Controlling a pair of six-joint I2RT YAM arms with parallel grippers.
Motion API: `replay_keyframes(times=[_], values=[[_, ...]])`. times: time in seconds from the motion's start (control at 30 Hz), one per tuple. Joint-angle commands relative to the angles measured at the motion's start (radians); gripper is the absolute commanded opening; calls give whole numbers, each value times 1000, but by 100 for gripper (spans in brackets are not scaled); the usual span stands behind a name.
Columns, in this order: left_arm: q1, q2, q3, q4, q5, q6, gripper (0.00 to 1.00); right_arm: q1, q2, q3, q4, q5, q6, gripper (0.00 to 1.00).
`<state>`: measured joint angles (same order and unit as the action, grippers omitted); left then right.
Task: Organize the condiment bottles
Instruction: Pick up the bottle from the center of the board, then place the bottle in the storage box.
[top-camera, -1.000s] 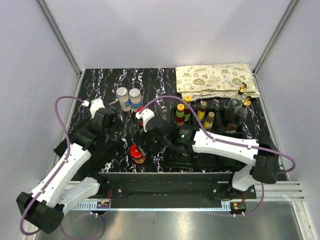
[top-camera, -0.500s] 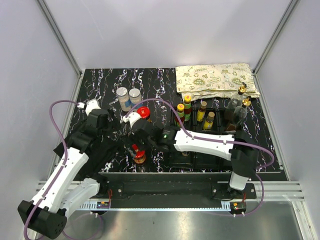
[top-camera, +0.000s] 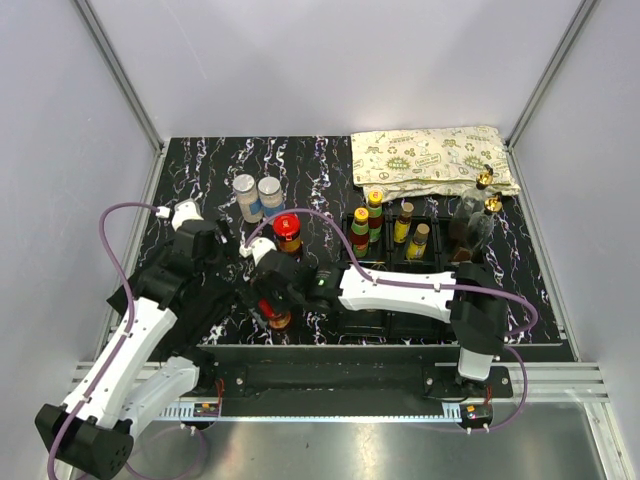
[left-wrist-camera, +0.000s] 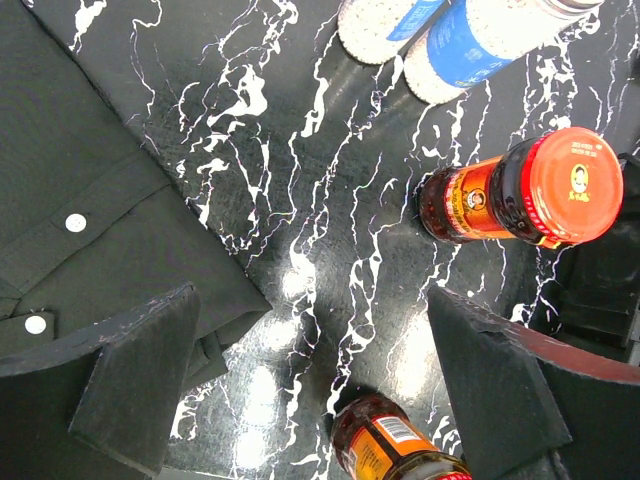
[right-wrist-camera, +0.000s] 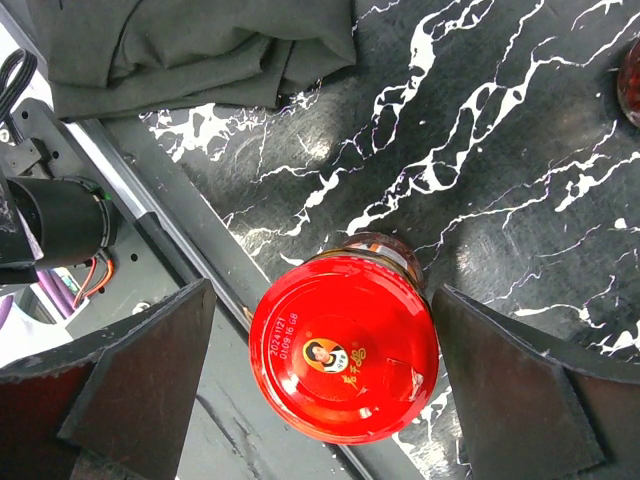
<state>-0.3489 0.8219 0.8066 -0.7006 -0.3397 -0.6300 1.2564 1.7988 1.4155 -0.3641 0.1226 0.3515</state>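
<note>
Red-lidded jar (right-wrist-camera: 345, 345) stands upright at the counter (right-wrist-camera: 480, 150) near edge, left of centre; axis vertical, lid up; right tool (right-wrist-camera: 330, 385) hangs directly above, released, jaws flanking it, apart; left tool (left-wrist-camera: 315, 375) released, empty, beside; right is nearer.

red-lidded jar (right-wrist-camera: 345, 360), black white-veined tabletop (top-camera: 220, 165), dark grey cloth (right-wrist-camera: 200, 50)

I find this to be a robotics test cell: plain grey panel walls (top-camera: 330, 60), aluminium frame posts (top-camera: 120, 75), a marble-patterned table (top-camera: 210, 165), and a metal mounting rail (top-camera: 340, 378) at its near edge.
</note>
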Motion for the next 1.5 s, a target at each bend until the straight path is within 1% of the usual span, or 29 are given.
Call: replay_keyframes(times=[0.0,0.17,0.4,0.43,0.5,0.53,0.57,0.63,0.67,0.73,0.77,0.97,1.17,1.4,1.47], values=[[5,-26,-14,49,36,-8,99,31,7,20,-27,49,40,97],[5,-24,-14,52,51,3,99,51,16,4,-62,72,53,92],[5,-30,-15,53,50,4,99,57,10,8,-62,117,52,79],[4,-27,-15,52,50,4,99,58,13,13,-64,121,49,74],[5,-29,-17,53,50,4,99,57,11,19,-62,133,47,68],[5,-29,-17,53,50,6,99,57,10,22,-64,137,49,63],[5,-30,-17,53,50,6,99,55,10,25,-64,141,50,51],[5,-30,-15,53,50,6,99,57,2,25,-62,166,58,32],[4,-32,-15,53,50,7,99,57,-1,23,-64,175,61,15],[5,-30,-15,56,51,7,99,55,-16,20,-62,212,69,4],[4,-30,-17,55,53,7,99,57,-21,20,-62,222,67,0],[5,-29,-18,59,62,7,99,57,-68,34,-62,294,64,0],[5,-33,-20,61,65,9,99,57,-160,27,-62,363,61,0],[4,-32,-20,64,74,12,99,57,-380,-50,-73,491,92,0],[4,-32,-20,67,77,12,99,55,-439,-61,-91,552,102,0]])
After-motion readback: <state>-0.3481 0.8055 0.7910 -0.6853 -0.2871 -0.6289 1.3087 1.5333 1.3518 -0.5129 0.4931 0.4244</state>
